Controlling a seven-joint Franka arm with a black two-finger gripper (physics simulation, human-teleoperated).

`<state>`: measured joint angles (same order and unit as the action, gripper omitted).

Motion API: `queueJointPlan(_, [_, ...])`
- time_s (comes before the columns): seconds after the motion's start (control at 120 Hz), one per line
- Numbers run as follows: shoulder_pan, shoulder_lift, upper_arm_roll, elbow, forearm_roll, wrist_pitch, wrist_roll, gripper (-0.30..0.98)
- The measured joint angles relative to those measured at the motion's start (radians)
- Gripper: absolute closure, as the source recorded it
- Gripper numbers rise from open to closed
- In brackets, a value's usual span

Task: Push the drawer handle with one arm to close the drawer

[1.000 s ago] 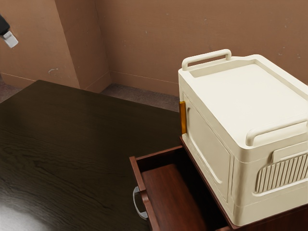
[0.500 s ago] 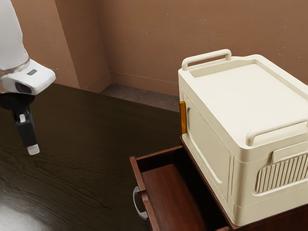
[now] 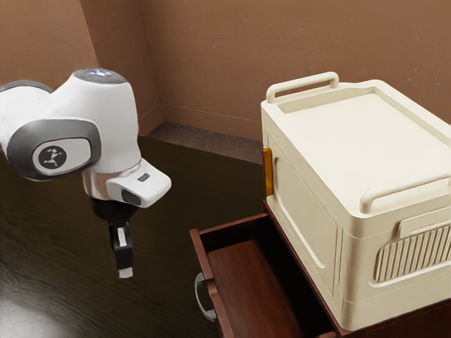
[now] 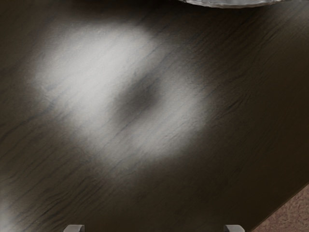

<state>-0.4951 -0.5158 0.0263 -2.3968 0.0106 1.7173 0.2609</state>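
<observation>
Step in hand, as judged: approach to the drawer, ahead of any push; the drawer [image 3: 204,257] stands out from the dark red cabinet [image 3: 409,324] below the cream box [image 3: 320,165], so closing remains to be done. The curved metal handle [image 3: 199,296] is on the drawer's front, which faces the arm [image 3: 109,134]; a metal edge in the wrist view appears to be part of that same handle.

Gripper [image 3: 125,273]: found above the table [image 3: 176,186], on the exterior view's left of the handle and apart from it, pointing down; its fingertips [image 4: 74,228] stand wide apart in the wrist view, with nothing held between them.

Next move, in my judgement: bring the hand level with the handle; make contact from the outer side; then push steadily toward the cabinet, in line with the drawer's travel. Risks noted: passing over the handle if too high; skewing the drawer if contact falls off-centre.
</observation>
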Motion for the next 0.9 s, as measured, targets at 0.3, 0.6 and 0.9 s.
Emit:
queueJointPlan(0.3, [-0.08, 0.065, 0.001, -0.114, -0.002, 0.215, -0.02, 0.71])
queueJointPlan(0.6, [-0.121, 0.146, -0.021, -0.156, 0.002, 0.44, -0.051, 0.77])
queueJointPlan(0.9, [-0.119, 0.198, -0.035, -0.153, 0.005, 0.582, -0.072, 0.78])
